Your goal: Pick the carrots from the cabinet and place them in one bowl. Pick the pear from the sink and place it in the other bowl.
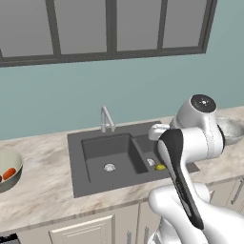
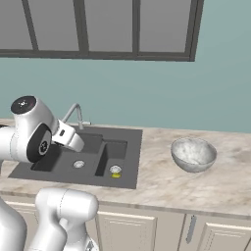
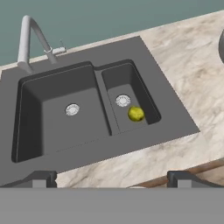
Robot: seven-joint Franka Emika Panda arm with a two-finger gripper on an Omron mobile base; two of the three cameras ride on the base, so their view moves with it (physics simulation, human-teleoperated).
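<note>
The yellow-green pear (image 3: 136,113) (image 1: 160,167) (image 2: 115,174) lies in the small right basin of the dark grey sink (image 3: 65,131) (image 1: 76,162) (image 2: 128,147), beside its silver drain. My gripper (image 3: 113,177) hovers well above the sink's front edge, open, with nothing between its fingers. At the far left of the counter stands the cream-interior bowl (image 1: 14,180) with an orange carrot (image 1: 8,172) inside. The silvery bowl (image 2: 193,165) (image 1: 234,134) stands right of the sink, partly behind my arm in the left base view. The cabinet is below the counter.
A curved chrome faucet (image 3: 30,39) (image 1: 107,119) (image 2: 73,115) rises behind the sink. Marbled counter (image 2: 157,181) runs on both sides, with beige cupboard fronts (image 2: 147,230) below. The teal wall and a dark-framed window (image 1: 109,28) close off the back.
</note>
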